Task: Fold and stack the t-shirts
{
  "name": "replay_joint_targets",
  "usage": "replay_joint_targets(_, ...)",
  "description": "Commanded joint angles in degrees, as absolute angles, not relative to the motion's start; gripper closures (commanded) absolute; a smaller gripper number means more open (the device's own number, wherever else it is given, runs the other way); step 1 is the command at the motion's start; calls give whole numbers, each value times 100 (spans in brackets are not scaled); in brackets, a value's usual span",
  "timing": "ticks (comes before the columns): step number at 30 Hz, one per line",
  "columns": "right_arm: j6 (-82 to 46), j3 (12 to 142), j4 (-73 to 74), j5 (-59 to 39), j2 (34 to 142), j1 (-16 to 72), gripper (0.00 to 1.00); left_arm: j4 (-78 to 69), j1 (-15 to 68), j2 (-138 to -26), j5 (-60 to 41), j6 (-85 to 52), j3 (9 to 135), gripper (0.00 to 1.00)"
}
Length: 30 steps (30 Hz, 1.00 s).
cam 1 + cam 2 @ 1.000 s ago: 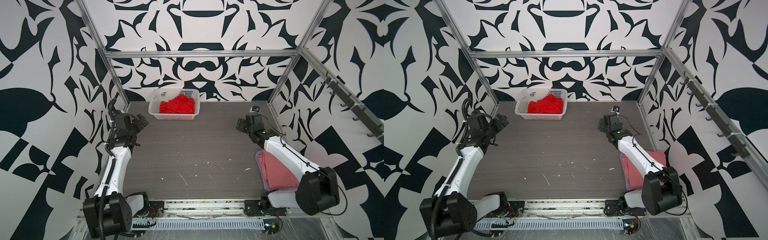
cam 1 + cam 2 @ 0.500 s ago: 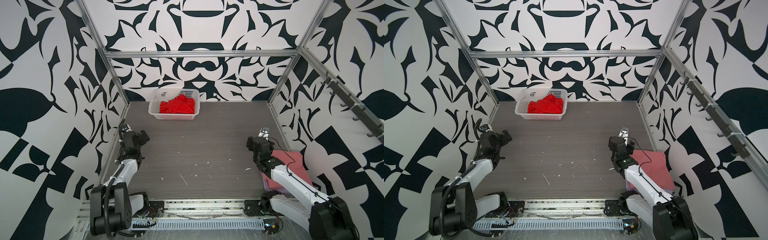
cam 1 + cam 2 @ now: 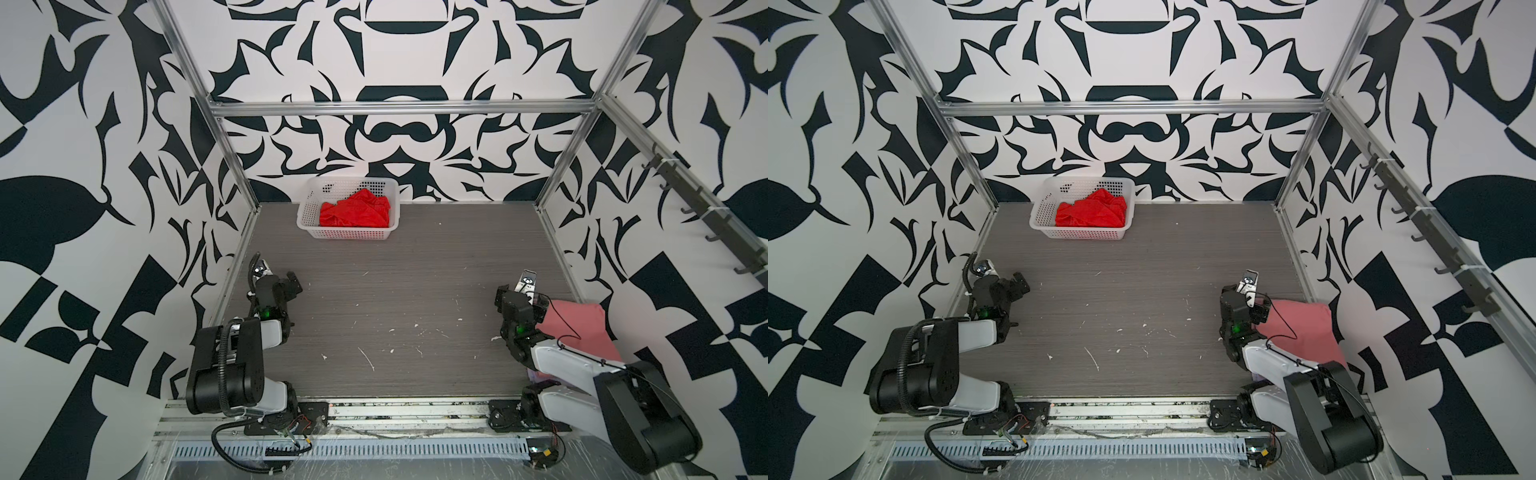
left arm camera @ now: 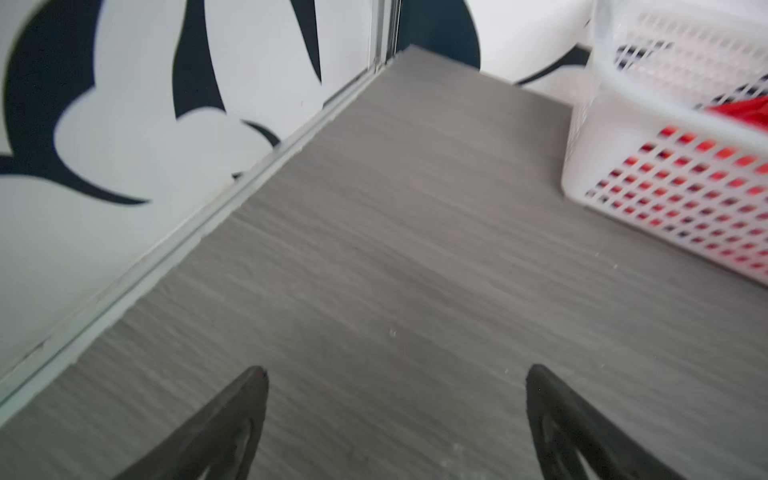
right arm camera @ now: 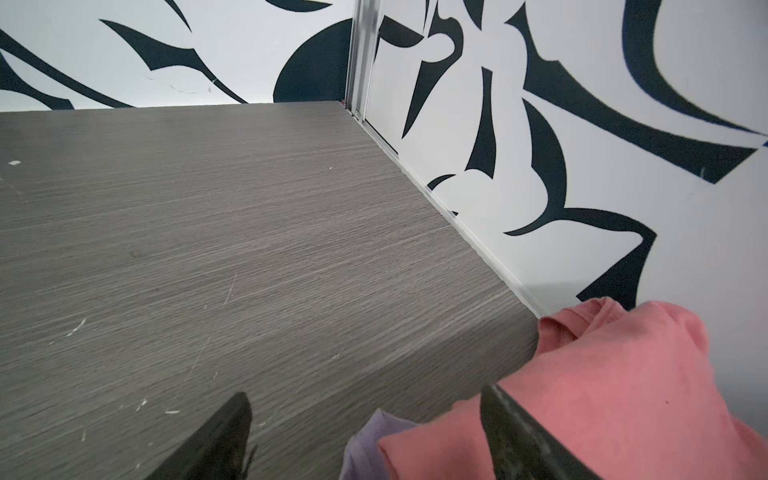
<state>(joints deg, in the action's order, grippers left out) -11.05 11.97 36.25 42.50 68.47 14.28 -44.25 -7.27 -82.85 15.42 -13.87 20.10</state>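
Note:
A crumpled red t-shirt (image 3: 355,214) (image 3: 1092,214) lies in the white basket at the back. A folded salmon-pink t-shirt (image 3: 582,328) (image 3: 1304,328) (image 5: 602,374) rests against the right wall, on top of a lavender t-shirt whose corner (image 5: 374,440) pokes out. My right gripper (image 3: 521,301) (image 3: 1246,303) (image 5: 365,394) hangs open at the pile's inner edge; one finger is in front of the pink cloth and nothing is gripped. At the left edge of the table my left gripper (image 3: 293,282) (image 3: 1019,284) (image 4: 397,369) is wide open over bare wood.
The white lattice basket (image 3: 309,208) (image 3: 1044,208) (image 4: 623,137) stands at the back, left of centre. Patterned walls with metal frame posts close in three sides. Small white flecks dot the grey table (image 3: 395,291). Both arms are folded low near the front rail.
Both arms have drawn back from mid-table toward the front and dropped low. The right arm has shifted over the pink shirt, so more of it shows.

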Motion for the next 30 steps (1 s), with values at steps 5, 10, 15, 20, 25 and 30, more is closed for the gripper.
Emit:
replay_joint_targets(5,-768,1610,5337,3594,8182,831,12,-4968,-746,-8378,1272,-1283,2022,1)
replay_joint_targets(10,-520,1812,5265,2891,8392,709,11,-5310,-715,-8701,874,-1138,1986,1)
replay_joint_targets(15,-407,2058,4840,2464,8523,676,11,-5438,-688,-8833,769,-1052,1978,1)
replay_joint_targets(20,-281,1824,5810,2333,9011,669,11,-5610,-686,-8904,785,-1049,1953,1)
replay_joint_targets(25,-267,1894,5604,2280,8960,677,9,-5652,-653,-8930,861,-1034,1960,1)
replay_joint_targets(30,-257,1934,5509,2285,8970,672,0,-5594,-639,-8954,895,-1021,1997,1)
